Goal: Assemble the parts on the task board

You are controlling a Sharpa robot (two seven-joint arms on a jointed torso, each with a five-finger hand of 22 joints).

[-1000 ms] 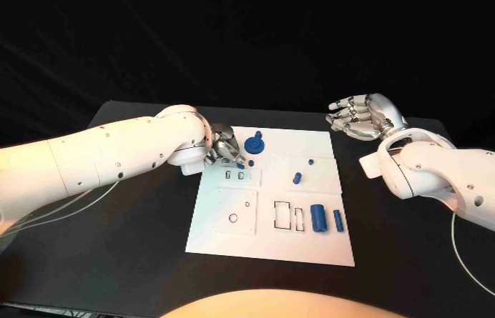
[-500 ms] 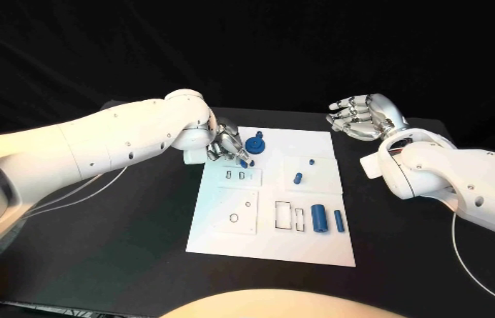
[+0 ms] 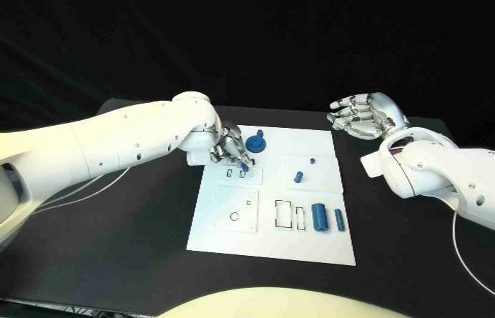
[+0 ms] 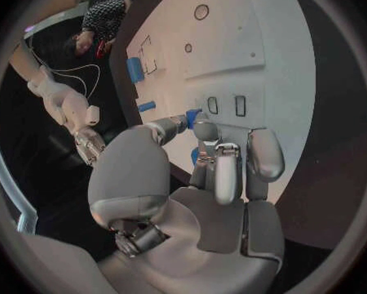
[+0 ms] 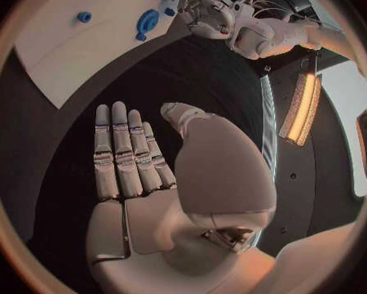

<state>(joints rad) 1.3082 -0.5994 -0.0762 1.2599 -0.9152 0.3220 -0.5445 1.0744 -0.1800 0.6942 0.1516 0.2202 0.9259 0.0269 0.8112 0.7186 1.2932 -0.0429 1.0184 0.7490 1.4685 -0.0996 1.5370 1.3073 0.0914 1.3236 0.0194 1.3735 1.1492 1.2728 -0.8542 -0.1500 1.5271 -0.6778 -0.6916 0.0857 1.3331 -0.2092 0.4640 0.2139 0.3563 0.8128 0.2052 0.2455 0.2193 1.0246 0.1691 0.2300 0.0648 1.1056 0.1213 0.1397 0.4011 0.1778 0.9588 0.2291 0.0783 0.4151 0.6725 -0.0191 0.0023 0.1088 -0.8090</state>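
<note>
The white task board [image 3: 268,239] lies in the middle of the black table. My left hand [image 3: 227,148] hovers at the board's far left, pinching a small blue part [image 3: 245,165] just above two small slots [image 3: 235,176]. In the left wrist view the small blue part [image 4: 192,117] sits between thumb and fingertip of my left hand [image 4: 220,176], close to the slots [image 4: 226,105]. A round blue part [image 3: 255,144] lies beside the hand. My right hand [image 3: 363,116] is held up off the board's far right corner, fingers straight, holding nothing; the right wrist view shows my right hand [image 5: 138,163] empty.
Two small blue pegs [image 3: 297,177] [image 3: 312,162] stand mid-board. Two blue cylinders [image 3: 319,218] [image 3: 337,220] lie at the near right beside rectangular cut-outs [image 3: 282,214]. A plate with round holes [image 3: 237,211] sits at the near left. Black table surrounds the board.
My left arm has swung its elbow up and back. The hand with the small blue part has edged slightly right over the slots. The right hand has stayed put.
</note>
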